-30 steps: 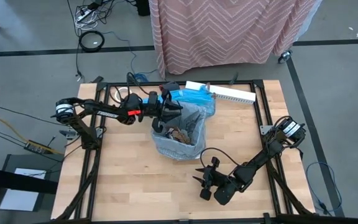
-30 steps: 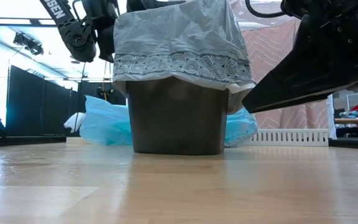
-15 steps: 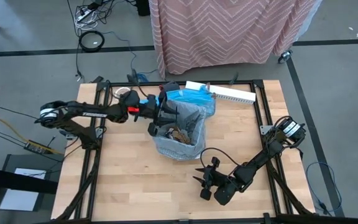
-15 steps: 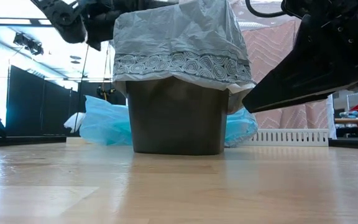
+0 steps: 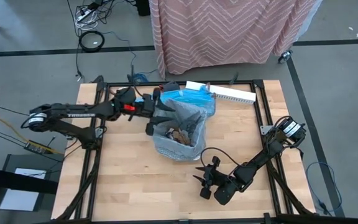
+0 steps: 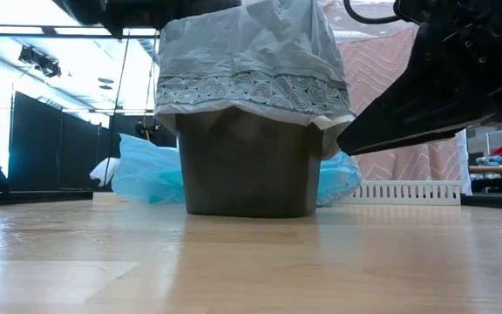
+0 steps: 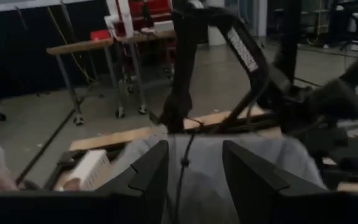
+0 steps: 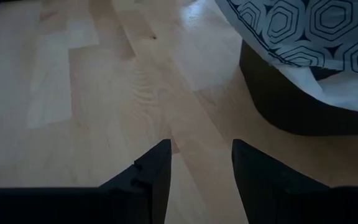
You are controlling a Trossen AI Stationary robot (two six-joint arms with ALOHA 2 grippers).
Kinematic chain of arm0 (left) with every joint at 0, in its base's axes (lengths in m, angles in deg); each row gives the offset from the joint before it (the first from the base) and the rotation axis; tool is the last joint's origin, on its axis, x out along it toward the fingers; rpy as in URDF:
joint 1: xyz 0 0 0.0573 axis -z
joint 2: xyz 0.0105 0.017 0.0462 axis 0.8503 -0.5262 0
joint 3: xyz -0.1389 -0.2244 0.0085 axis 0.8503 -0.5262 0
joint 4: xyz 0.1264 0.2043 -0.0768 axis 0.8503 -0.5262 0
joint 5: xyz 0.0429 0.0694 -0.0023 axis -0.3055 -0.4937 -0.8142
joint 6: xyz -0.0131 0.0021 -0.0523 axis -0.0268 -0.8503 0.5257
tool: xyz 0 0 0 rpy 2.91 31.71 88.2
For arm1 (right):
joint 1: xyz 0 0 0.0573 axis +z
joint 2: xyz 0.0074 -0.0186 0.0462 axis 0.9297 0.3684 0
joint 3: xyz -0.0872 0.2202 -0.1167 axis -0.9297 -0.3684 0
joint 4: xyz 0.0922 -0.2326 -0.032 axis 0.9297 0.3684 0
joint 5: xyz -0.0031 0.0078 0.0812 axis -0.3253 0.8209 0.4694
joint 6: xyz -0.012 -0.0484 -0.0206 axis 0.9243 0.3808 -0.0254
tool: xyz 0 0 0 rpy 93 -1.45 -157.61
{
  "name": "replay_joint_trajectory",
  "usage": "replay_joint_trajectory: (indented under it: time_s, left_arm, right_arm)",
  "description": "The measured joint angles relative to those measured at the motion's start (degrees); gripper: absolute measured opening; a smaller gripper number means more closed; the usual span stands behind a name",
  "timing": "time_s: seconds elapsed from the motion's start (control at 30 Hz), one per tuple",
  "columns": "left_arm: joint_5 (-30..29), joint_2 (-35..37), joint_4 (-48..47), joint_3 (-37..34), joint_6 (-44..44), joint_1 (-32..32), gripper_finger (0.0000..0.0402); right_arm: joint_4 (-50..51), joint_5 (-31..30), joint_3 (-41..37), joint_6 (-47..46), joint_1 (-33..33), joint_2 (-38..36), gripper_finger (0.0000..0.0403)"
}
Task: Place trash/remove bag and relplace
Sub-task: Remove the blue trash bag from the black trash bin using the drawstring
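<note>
- Pale wooden table (image 5: 129, 180) in a dark metal frame fills the middle of the overhead view, on a grey floor with loose cables; a pink zigzag-patterned cloth (image 5: 229, 28) hangs past its 12 o'clock edge.
- Near the table's centre stands a dark bin (image 6: 247, 166), lined with the bag (image 5: 188, 134), a thin grey wrinkly liner whose patterned hem folds down over the bin's rim.
- Inside the liner lies the trash (image 5: 179, 132), brown scraps seen from above; single pieces are too small to tell apart.
- A bright blue plastic bag (image 5: 191, 98) lies on the table just behind the bin, toward 12 o'clock, touching or nearly touching it.
- A long white slotted strip (image 5: 229, 93) lies along the 12 o'clock edge, at about 1 o'clock from the bin.
- The left arm reaches in from 9 o'clock; the left gripper (image 5: 157, 118) sits at the bin's 9 o'clock rim, over the liner's edge.
- In the left wrist view its two dark fingers (image 7: 148, 171) stand parted above the grey liner; whether they pinch the plastic cannot be told.
- The right arm comes in from 3 o'clock and waits low at about 5 o'clock from the bin; the right gripper (image 5: 202, 178) hovers just above bare wood, fingers (image 8: 151, 168) parted and holding nothing.
</note>
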Motion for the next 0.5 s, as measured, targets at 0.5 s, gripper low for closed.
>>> replay_joint_trajectory:
  time_s: [0.5]
  left_arm:
    - [-14.91,11.24,-35.49,21.99,8.23,1.1,0.0158]
  right_arm:
    - [13.12,-9.22,-0.05,3.49,-0.02,-3.84,0.0154]
